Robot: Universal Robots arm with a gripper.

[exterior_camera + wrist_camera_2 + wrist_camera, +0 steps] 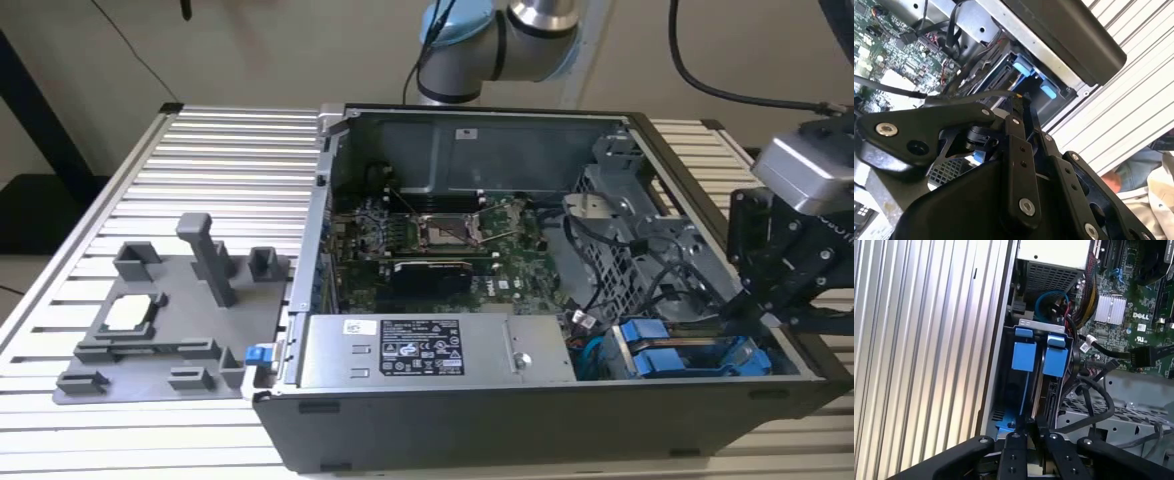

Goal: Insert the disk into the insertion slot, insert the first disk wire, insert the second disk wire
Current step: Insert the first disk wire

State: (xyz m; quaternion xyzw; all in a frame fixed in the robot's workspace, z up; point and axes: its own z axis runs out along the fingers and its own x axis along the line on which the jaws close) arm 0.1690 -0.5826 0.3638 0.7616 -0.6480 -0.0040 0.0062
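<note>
Claw [1031, 426] closed, tips apparently against disk [1024, 356].

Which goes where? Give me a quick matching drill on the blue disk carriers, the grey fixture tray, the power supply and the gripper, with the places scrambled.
Things:
1. blue disk carriers
2. grey fixture tray
3. power supply
4. gripper

Places:
A. on the slatted table, outside the case, on the exterior view's left
B. inside the case, against its near wall, towards the middle
C. above the case's near corner on the exterior view's right
D. standing in the drive bay, below the gripper

Pairs: 1-D, 2-A, 3-B, 4-C.
</note>
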